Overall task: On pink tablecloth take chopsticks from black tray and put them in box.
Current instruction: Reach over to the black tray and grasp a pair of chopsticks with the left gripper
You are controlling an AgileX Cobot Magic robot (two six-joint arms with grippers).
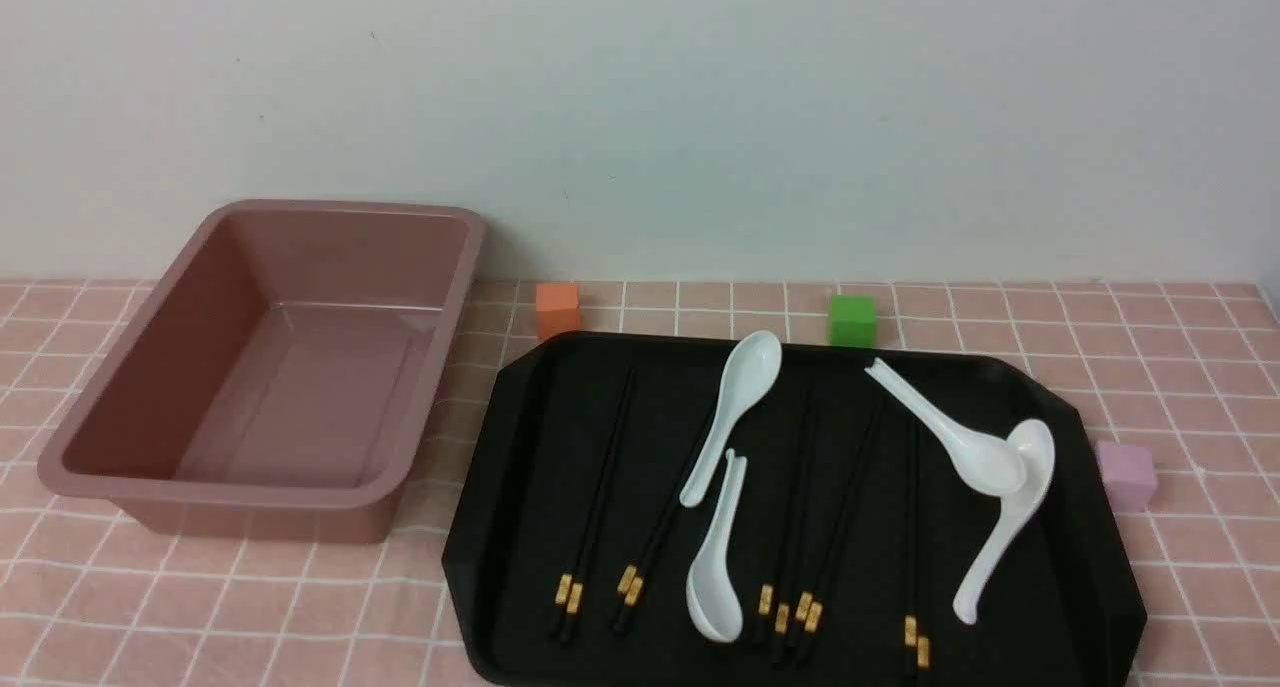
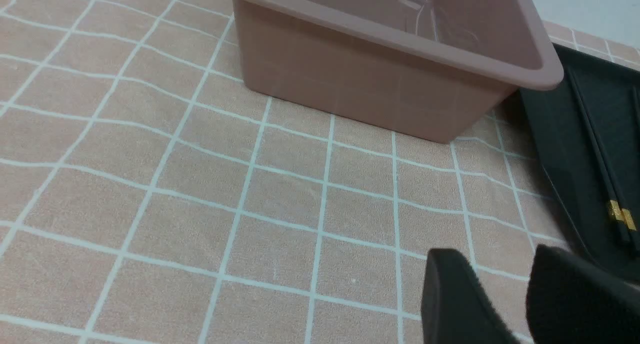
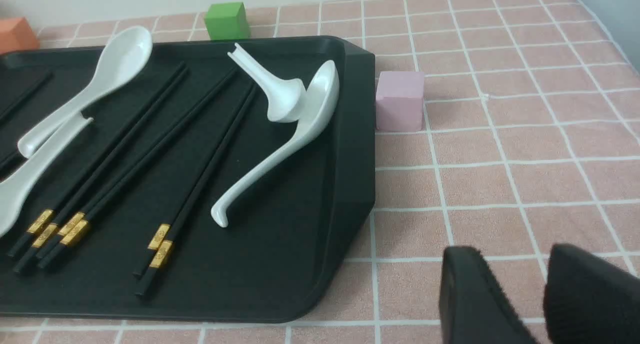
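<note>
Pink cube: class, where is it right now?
In the front view, the pink cube sits on the pink tablecloth at the right, beside the right rim of the black tray.

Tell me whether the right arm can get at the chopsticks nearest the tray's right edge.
Probably yes. The right gripper hovers open over the cloth just off the tray, and that pair of chopsticks lies uncovered; only a white spoon lies close beside it.

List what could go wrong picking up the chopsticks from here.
The chopsticks lie flat in tight bundles on the black tray, so the right hand may slip or lift several. White spoons lie between the bundles and could get knocked. The box sits left of the tray, so long sticks might catch its rim.
</note>
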